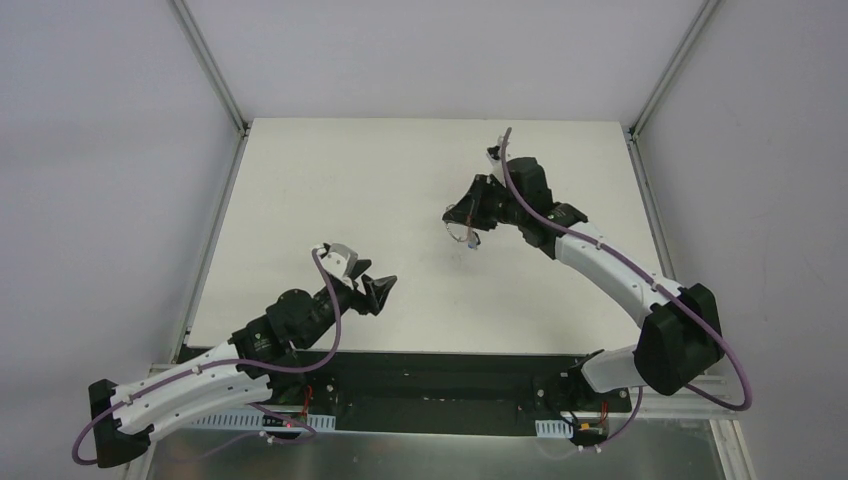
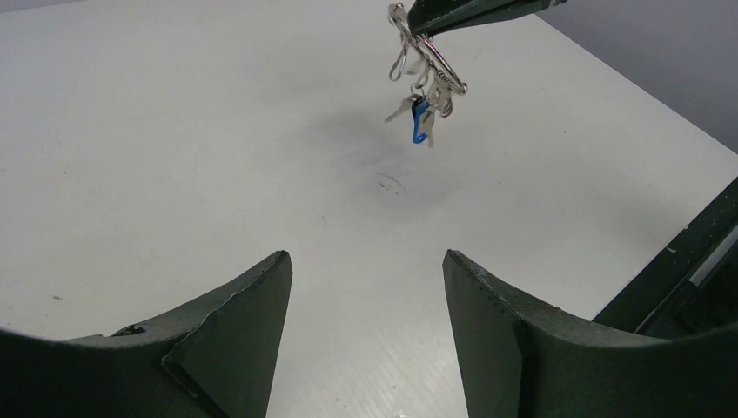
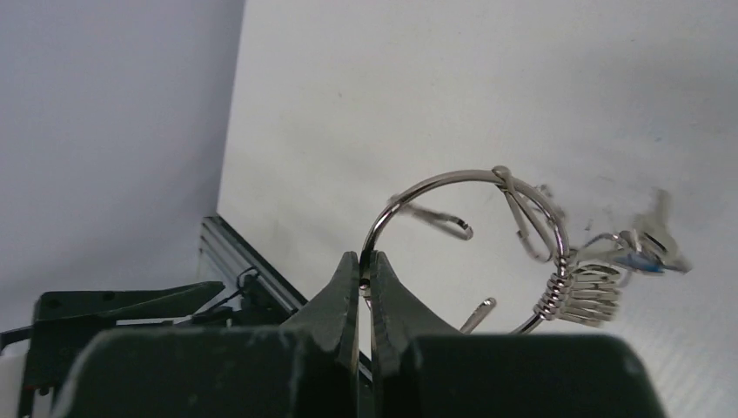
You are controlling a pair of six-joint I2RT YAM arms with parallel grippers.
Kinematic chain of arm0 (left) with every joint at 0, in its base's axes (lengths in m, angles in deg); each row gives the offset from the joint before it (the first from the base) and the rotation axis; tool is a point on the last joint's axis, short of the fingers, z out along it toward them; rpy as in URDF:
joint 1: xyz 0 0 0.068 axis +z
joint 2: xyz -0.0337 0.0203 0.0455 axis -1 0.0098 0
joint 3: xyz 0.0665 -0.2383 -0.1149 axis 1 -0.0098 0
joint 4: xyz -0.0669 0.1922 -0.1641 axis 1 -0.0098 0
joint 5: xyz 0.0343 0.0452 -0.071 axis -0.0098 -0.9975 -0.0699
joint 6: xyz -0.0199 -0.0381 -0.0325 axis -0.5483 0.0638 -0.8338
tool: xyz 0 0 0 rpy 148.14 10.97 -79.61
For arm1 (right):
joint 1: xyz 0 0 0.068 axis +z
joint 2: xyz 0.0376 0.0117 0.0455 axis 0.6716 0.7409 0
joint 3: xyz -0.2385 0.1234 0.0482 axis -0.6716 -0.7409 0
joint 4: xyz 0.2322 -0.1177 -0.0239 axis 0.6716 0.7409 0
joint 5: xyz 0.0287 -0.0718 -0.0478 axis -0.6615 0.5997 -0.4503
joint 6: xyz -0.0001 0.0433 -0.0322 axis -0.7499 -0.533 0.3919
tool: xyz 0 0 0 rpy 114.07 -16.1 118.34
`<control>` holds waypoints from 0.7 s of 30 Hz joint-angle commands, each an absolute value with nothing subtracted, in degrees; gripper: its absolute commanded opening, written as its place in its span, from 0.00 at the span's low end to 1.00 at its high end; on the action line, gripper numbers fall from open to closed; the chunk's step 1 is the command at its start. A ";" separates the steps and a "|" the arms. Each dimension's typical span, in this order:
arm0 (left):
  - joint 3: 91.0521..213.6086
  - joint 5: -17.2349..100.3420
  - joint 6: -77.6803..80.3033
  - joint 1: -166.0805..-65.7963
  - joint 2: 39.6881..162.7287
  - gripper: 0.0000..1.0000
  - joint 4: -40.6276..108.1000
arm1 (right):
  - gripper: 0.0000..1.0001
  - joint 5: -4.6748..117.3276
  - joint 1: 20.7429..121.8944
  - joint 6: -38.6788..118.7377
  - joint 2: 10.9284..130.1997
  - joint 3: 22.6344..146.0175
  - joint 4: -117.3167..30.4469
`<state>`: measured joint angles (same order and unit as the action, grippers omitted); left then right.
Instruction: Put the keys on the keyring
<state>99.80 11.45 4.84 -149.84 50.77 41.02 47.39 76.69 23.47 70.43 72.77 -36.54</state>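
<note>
My right gripper (image 3: pixel 365 259) is shut on the thin silver keyring (image 3: pixel 435 180) and holds it up above the white table (image 1: pixel 330 190). Several silver wire clips are threaded on the ring, with the blue-headed key (image 3: pixel 644 261) hanging behind them. In the left wrist view the keyring (image 2: pixel 426 61) dangles from the right fingertips (image 2: pixel 470 10), with the blue key (image 2: pixel 420 122) lowest in the bunch. From above, the bunch (image 1: pixel 469 236) hangs under the right gripper (image 1: pixel 462 222) near the table's middle. My left gripper (image 1: pixel 378 290) stands open and empty, lower left of the ring and apart from it.
Metal frame rails (image 1: pixel 210 60) run along the table's left and right sides. A black strip (image 1: pixel 440 375) lies along the near edge by the arm bases. A faint mark (image 2: pixel 392 181) on the table lies under the hanging keys.
</note>
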 commanded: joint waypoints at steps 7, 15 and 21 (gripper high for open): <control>99.21 9.28 4.73 -150.00 48.95 0.64 42.72 | 0.00 26.12 74.31 2.97 66.59 66.84 -61.55; 99.17 9.21 4.70 -150.04 49.06 0.64 42.67 | 0.00 25.16 73.51 -0.08 66.33 64.97 -65.29; 99.15 9.20 4.63 -150.04 49.19 0.64 42.59 | 0.00 25.51 73.32 -0.89 66.58 64.45 -65.73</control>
